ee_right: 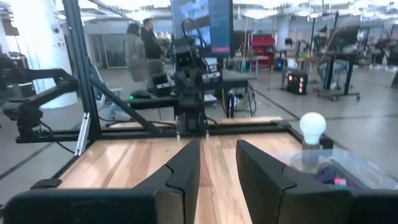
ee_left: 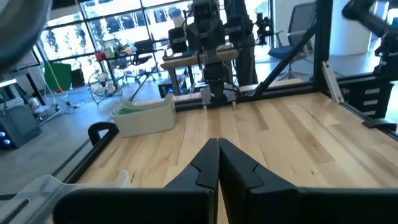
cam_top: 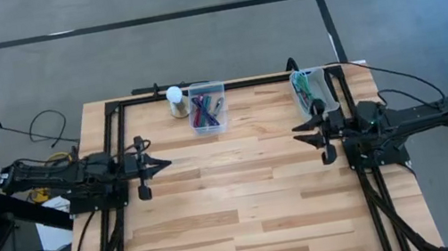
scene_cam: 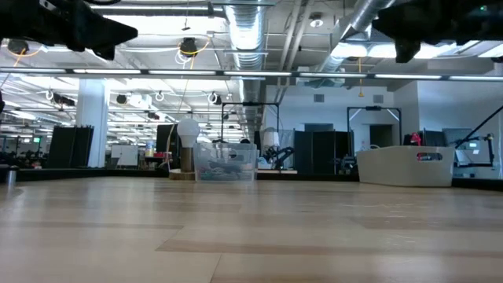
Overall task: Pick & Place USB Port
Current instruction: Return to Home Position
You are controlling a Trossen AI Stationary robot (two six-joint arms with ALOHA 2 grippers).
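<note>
A clear plastic box (cam_top: 208,108) (scene_cam: 226,163) (ee_right: 348,168) stands at the table's far middle, holding several small blue, red and pink items. I cannot make out a USB port among them. My left gripper (cam_top: 165,163) (ee_left: 218,142) hovers shut over the table's left side, pointing level toward the right, with nothing in it. My right gripper (cam_top: 297,132) (ee_right: 217,144) hovers open over the right side, pointing level toward the left, with nothing between its fingers. Both are well above the wood and short of the box.
A white light bulb (cam_top: 174,97) (scene_cam: 188,130) stands upright just left of the clear box. A white bin (cam_top: 310,87) (scene_cam: 406,165) sits at the far right corner. Black frame rails (cam_top: 121,214) run along the table's left, right and far sides. People (ee_right: 140,43) stand in the room beyond the table.
</note>
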